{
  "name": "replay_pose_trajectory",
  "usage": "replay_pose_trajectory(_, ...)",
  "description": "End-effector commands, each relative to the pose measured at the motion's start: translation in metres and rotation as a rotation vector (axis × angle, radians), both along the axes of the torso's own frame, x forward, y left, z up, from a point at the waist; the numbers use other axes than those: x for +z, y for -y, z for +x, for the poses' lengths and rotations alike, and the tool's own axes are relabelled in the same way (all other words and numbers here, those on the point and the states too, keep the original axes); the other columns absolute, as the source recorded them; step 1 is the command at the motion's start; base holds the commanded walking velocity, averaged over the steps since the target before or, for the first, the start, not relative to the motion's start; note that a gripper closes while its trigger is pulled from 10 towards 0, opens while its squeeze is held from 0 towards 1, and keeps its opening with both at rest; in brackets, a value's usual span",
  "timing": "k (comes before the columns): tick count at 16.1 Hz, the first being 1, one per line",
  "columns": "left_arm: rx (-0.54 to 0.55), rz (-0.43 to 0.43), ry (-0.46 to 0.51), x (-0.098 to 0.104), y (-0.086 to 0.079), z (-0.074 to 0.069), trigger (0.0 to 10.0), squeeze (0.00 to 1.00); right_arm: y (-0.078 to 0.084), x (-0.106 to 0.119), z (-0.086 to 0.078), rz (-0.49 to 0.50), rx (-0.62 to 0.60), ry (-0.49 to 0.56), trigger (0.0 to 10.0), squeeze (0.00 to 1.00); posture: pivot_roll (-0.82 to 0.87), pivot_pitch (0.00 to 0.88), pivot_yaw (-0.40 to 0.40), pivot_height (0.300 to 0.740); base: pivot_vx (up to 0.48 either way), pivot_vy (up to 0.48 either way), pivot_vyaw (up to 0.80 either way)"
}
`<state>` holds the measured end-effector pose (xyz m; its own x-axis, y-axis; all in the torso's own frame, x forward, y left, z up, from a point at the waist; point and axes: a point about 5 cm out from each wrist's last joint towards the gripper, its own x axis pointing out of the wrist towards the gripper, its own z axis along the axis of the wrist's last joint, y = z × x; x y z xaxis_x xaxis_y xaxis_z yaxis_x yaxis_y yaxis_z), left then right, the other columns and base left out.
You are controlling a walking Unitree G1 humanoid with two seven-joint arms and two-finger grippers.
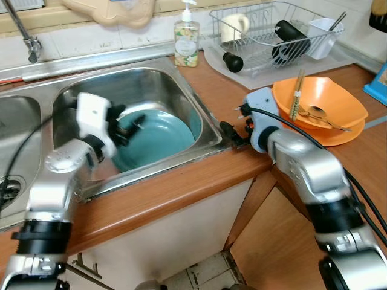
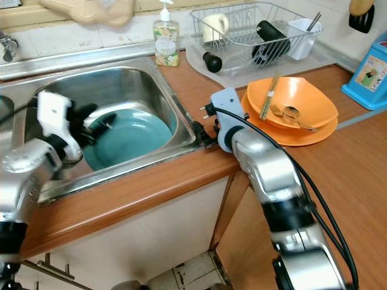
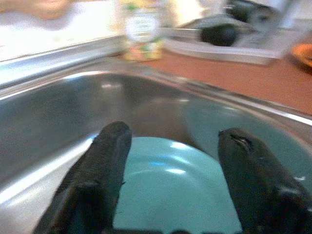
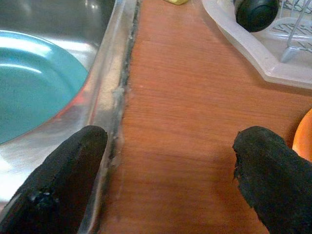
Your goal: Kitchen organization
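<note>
Crockery at issue is a teal plate (image 1: 154, 138) lying about flat in the basin of the steel sink (image 1: 151, 81). Left gripper (image 3: 170, 161) hangs over the basin, higher than its rim, directly above that plate, fingers (image 3: 105, 165) spread apart with nothing between them and no contact evident; the placement reads as a line-up to take the plate by its rim. Right gripper (image 4: 170, 161) sits low over the wooden counter (image 4: 195, 97) just beside the sink's edge, fingers likewise parted and empty, apparently parked clear of the basin to leave room. Near it, further along the counter, stands an orange bowl (image 1: 317, 99) on an orange plate, holding chopsticks and cutlery. Behind are a dish rack (image 1: 272, 36) with a mug and dark items, and a soap bottle (image 1: 187, 39) at the sink corner. Judgement: the plate has yet to be lifted.
</note>
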<state>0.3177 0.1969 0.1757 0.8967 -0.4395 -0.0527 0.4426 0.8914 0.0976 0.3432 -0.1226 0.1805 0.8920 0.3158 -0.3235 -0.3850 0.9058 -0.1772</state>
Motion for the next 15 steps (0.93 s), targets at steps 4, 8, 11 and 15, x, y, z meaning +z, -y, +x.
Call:
replay_pose_trajectory(4, -0.271, 0.028, -0.076, -0.01, 0.025, -0.025, 10.0, 0.0, 0.007, -0.002, 0.018, -0.064, -0.069, 0.026, 10.0, 0.0, -0.1, 0.0, 0.013, 0.74, 0.0, 0.0, 0.0)
replay_pose_trajectory(8, -0.329, 0.031, -0.108, -0.015, 0.03, -0.032, 10.0, 0.0, 0.021, -0.008, 0.027, -0.059, -0.163, 0.011, 10.0, 0.0, -0.1, 0.0, 0.007, 0.74, 0.0, 0.0, 0.0)
replay_pose_trajectory(11, -0.356, 0.045, -0.12, -0.016, 0.031, -0.034, 10.0, 0.0, 0.029, -0.013, 0.032, -0.052, -0.192, -0.029, 10.0, 0.0, -0.1, 0.0, 0.007, 0.74, 0.0, 0.0, 0.0)
replay_pose_trajectory(15, -0.367, 0.052, -0.128, -0.017, 0.031, -0.036, 10.0, 0.0, 0.029, -0.016, 0.034, -0.005, -0.17, -0.127, 10.0, 0.0, -0.1, 0.0, 0.007, 0.74, 0.0, 0.0, 0.0)
